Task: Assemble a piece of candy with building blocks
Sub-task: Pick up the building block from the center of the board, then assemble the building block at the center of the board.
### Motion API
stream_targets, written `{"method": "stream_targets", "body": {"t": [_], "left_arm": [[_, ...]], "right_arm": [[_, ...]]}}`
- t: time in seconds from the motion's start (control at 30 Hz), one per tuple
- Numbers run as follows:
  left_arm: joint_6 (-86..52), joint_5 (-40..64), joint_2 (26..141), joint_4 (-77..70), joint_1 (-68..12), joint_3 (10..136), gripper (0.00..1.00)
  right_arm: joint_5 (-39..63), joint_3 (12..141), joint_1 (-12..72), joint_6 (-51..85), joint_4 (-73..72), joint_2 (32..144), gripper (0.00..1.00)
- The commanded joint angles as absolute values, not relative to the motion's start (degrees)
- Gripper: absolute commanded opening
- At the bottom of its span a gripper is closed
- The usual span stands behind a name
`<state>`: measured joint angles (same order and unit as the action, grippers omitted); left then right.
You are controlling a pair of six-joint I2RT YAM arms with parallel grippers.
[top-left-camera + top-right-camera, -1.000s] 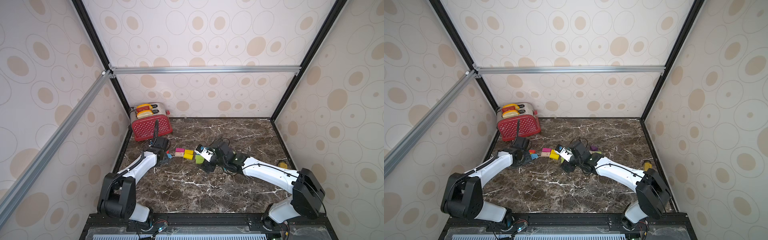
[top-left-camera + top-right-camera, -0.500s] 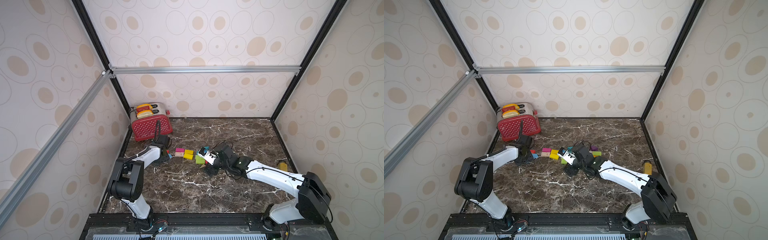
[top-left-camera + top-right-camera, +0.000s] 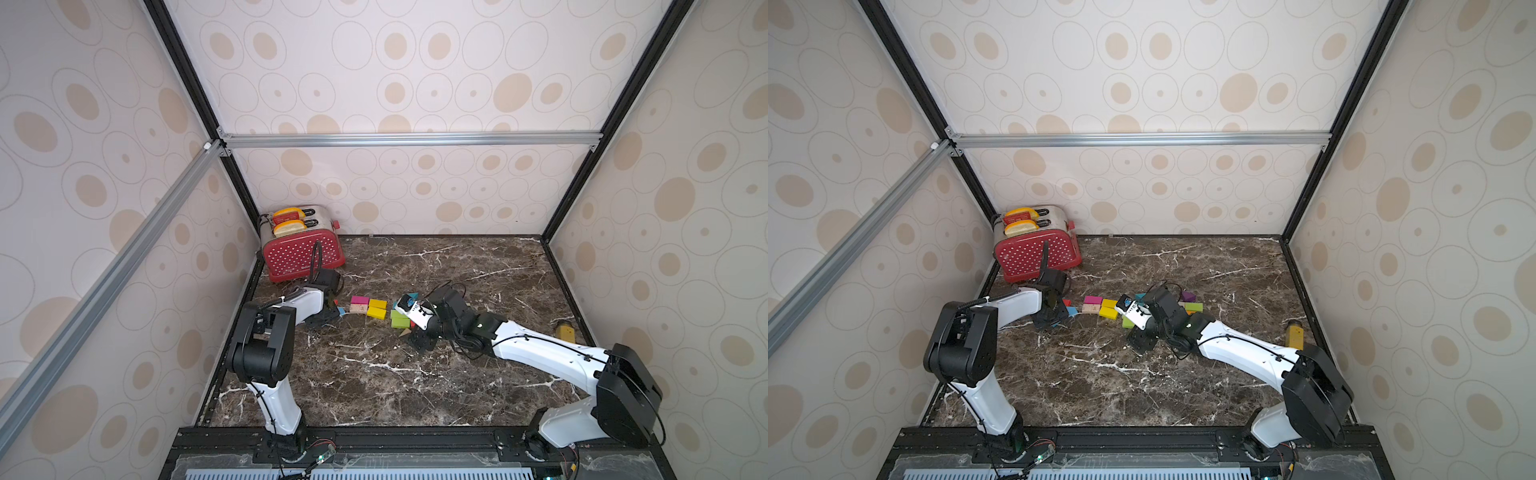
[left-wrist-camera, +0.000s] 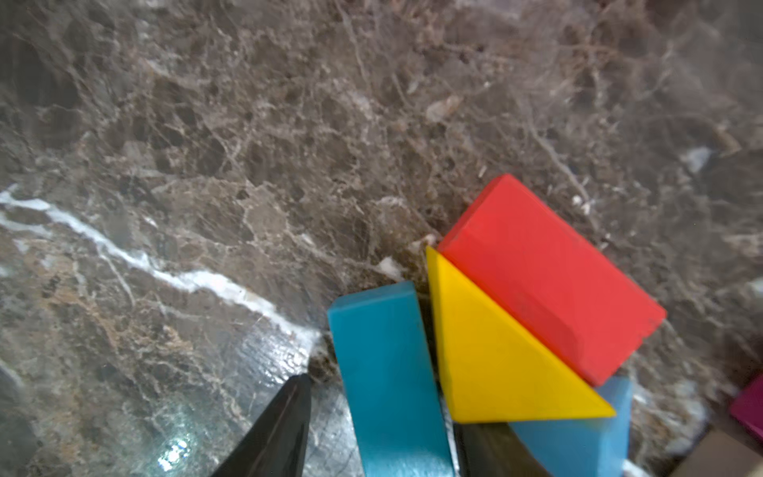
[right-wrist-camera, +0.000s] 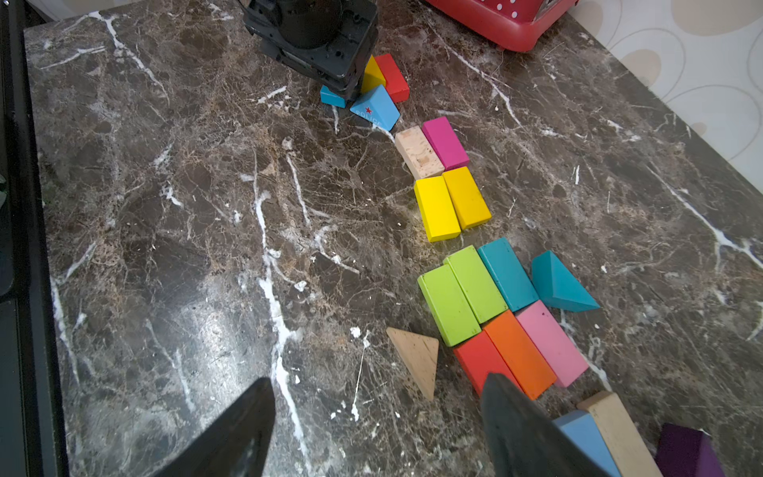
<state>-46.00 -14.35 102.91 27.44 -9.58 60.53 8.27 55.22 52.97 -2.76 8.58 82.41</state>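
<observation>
Left pincer [image 4: 388,409]: jaws apart, one on each side of a blue brick [image 4: 384,355], with a clear gap from one finger [image 4: 285,425] to it, so not clamped yet. Pressed against the brick, on the side away from that gap: a yellow wedge [image 4: 495,363], then a red brick [image 4: 545,281] touching the wedge.

Right pincer [image 5: 377,384]: jaws wide apart, nothing between. Just ahead of it, flat on the marble [image 5: 186,247]: a wood wedge [image 5: 418,357]. Beside that wedge, ahead of one jaw: a tight group with two green bricks [image 5: 462,297]. Farther ahead, toward the left pincer: two yellow bricks [image 5: 452,204].

Probably light and stiff, all these blocks [image 3: 376,308], with smooth paint, so a little slippery; hardly fragile. Best to take a brick by its two long flat sides, near the middle. Best to take a wedge by its two triangle faces, never by the slope, because of likely slipping there. Also wise to lift straight up, since easy to drag along touching neighbours.
</observation>
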Motion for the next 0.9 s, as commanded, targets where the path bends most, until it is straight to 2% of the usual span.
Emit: {"method": "stream_targets", "body": {"t": [0.0, 0.17, 0.3, 0.6, 0.73, 0.87], "left_arm": [[-45.9, -15.7, 103.8, 27.3, -9.0, 60.9, 0.51], [-45.6, -16.1, 103.3, 26.9, -9.0, 59.8, 0.33], [-45.8, -16.0, 100.4, 27.1, -9.0, 57.3, 0.28], [-47.6, -10.2, 83.9, 26.9, -9.9, 47.9, 0.26], [-51.8, -10.8, 77.8, 28.4, -16.4, 47.0, 0.27], [-57.8, -9.2, 76.6, 28.2, -20.5, 46.8, 0.29]], "right_arm": [[8.6, 54.8, 53.2, -2.1, 8.7, 83.5, 0.82], [8.1, 54.6, 53.3, -2.2, 9.1, 83.6, 0.82], [8.1, 54.5, 53.2, -2.2, 8.7, 83.3, 0.82], [7.0, 53.4, 53.2, -0.6, 7.2, 82.2, 0.81], [4.8, 52.8, 53.2, 0.3, 7.5, 80.2, 0.81], [1.1, 50.6, 53.0, 0.8, 7.1, 76.5, 0.81]]}}
